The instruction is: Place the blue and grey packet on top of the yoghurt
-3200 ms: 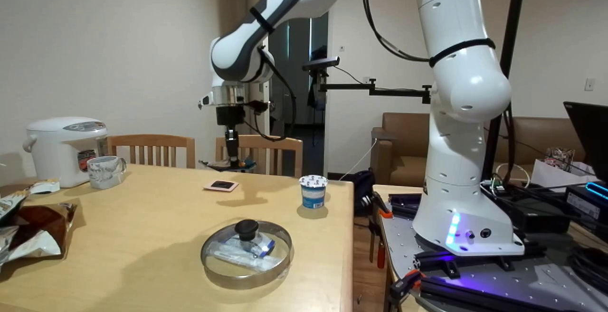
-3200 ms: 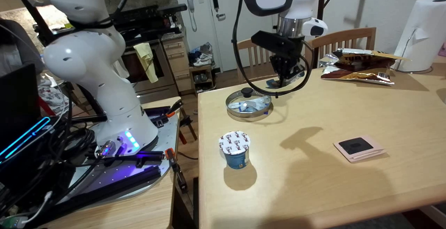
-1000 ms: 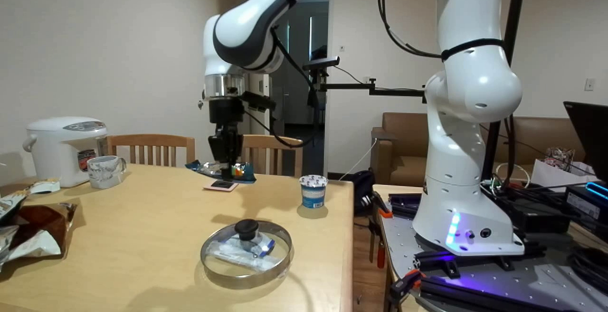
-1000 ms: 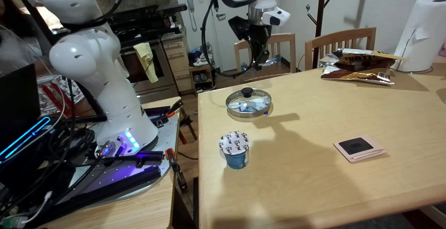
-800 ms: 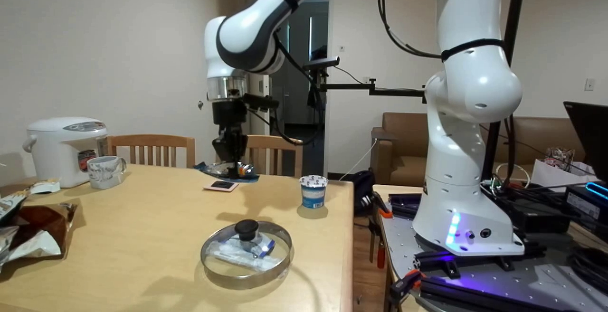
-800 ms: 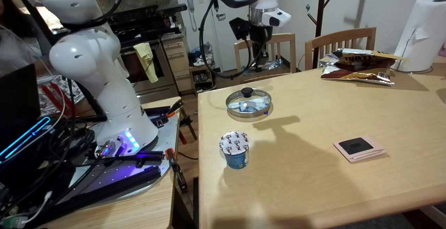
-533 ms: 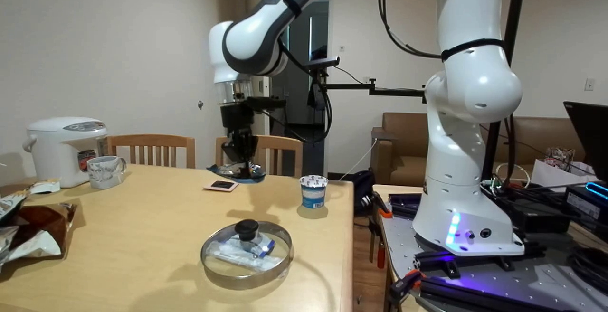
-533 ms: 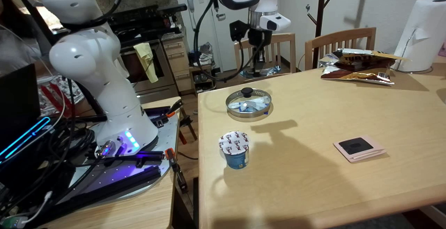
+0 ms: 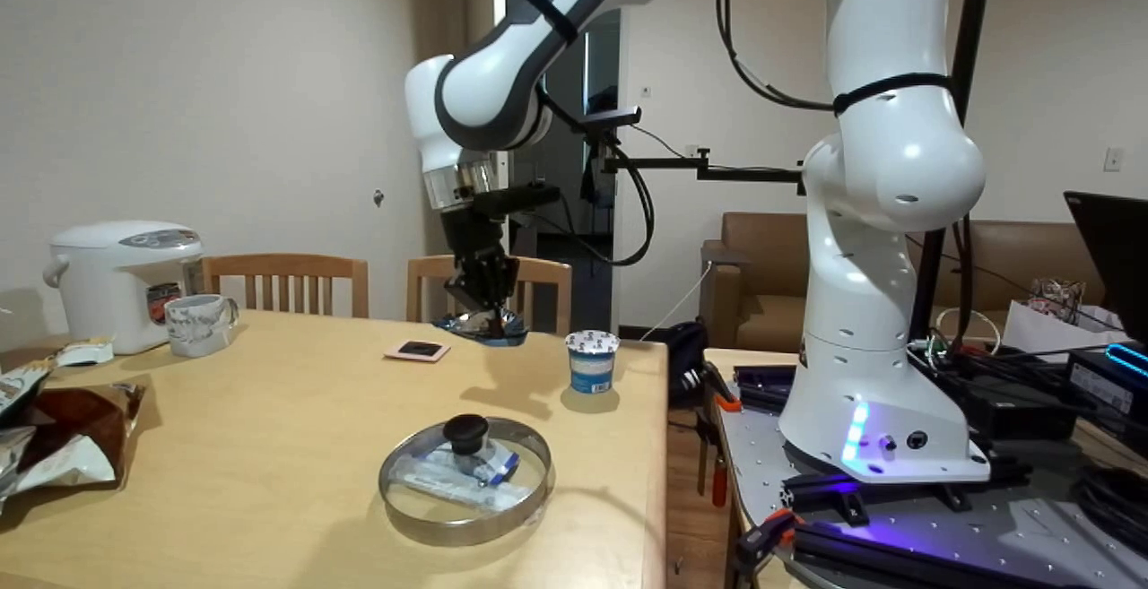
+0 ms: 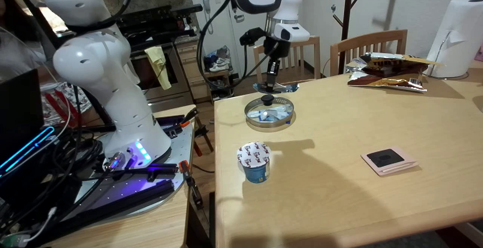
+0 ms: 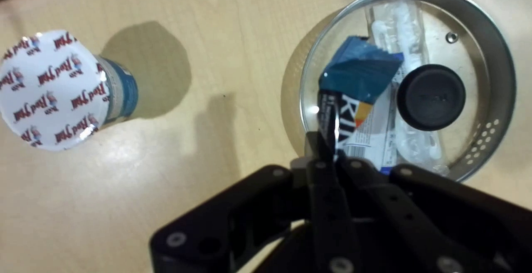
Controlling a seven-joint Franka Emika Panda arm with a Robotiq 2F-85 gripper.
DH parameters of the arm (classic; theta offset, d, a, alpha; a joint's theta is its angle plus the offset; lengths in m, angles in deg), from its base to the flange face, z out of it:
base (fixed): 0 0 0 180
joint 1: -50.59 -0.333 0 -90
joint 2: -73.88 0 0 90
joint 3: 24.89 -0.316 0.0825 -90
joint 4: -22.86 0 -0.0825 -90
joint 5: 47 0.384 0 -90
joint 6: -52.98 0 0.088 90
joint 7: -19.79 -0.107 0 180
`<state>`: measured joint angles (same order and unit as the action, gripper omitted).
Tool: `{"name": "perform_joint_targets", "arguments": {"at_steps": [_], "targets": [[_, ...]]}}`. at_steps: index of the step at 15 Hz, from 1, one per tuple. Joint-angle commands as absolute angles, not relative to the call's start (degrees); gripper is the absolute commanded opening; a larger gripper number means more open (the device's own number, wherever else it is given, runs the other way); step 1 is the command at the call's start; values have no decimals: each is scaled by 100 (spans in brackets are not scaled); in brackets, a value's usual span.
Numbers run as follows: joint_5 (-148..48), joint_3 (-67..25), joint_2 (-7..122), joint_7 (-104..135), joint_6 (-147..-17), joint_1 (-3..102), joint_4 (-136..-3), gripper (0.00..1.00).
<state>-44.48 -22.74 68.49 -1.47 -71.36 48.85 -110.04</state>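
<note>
Above the table [image 10: 434, 127], the gripper [image 10: 270, 88] is tilting slightly, its fingers [image 11: 314, 146] drawn close together and pinching the packet [image 11: 357, 73] near the middle, nothing but the packet between them. In both exterior views the packet is hanging off the table, roughly level, its two ends jutting out past the fingers; in the wrist view one end is showing over the lid [image 11: 501, 94]. Upright on the table, the yoghurt [image 11: 54, 90] is standing apart from packet and fingers.
</note>
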Motion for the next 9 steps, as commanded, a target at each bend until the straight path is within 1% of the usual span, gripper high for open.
{"name": "perform_joint_targets", "arguments": {"at_steps": [1, 4, 9], "targets": [[-4762, -2233, 7199, -830, -6720, 4931, -11198, 0], [-4721, -2177, 7407, -688, -6882, 5016, -11445, 0], [-4830, -2013, 7759, -362, -8219, 5262, -12256, 0]]}}
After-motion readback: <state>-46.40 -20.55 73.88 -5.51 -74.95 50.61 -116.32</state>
